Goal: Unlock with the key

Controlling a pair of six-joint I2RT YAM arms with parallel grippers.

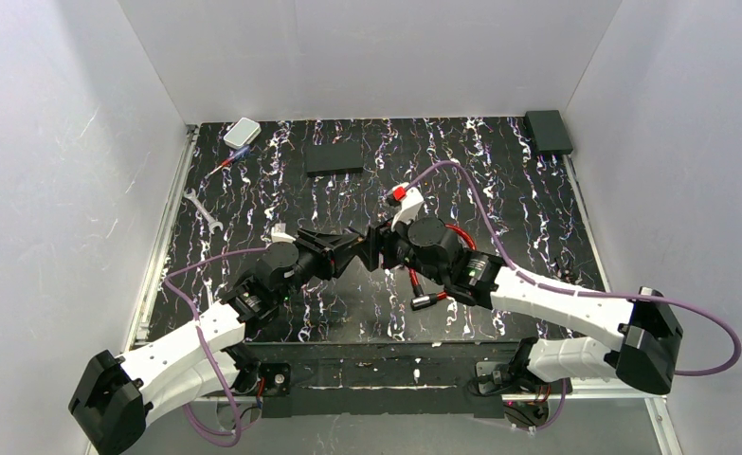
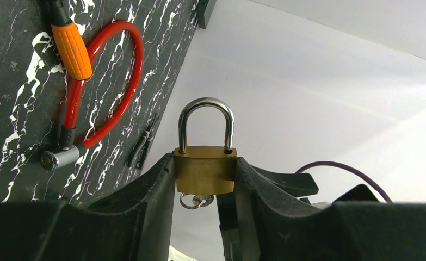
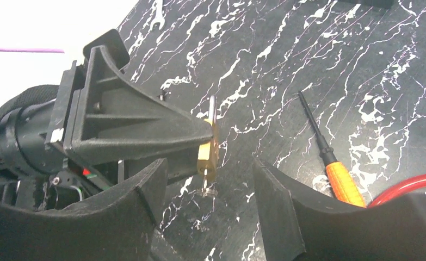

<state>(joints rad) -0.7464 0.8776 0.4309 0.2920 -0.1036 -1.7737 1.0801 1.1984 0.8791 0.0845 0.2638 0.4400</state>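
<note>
At the underside of the brass padlock, a small silver key is sitting in the keyhole, as far as the close view allows, with its bow hanging just below the body. The left fingers are clamping the brass padlock by its two sides, shackle pointing up, above the middle of the tabletop. The right fingers are standing apart, facing the padlock's lower end and touching neither it nor the key. An orange-handled tool with a thin black shaft is lying on the tabletop beside a red cable lock. A silver wrench is lying well apart, near the left edge.
</note>
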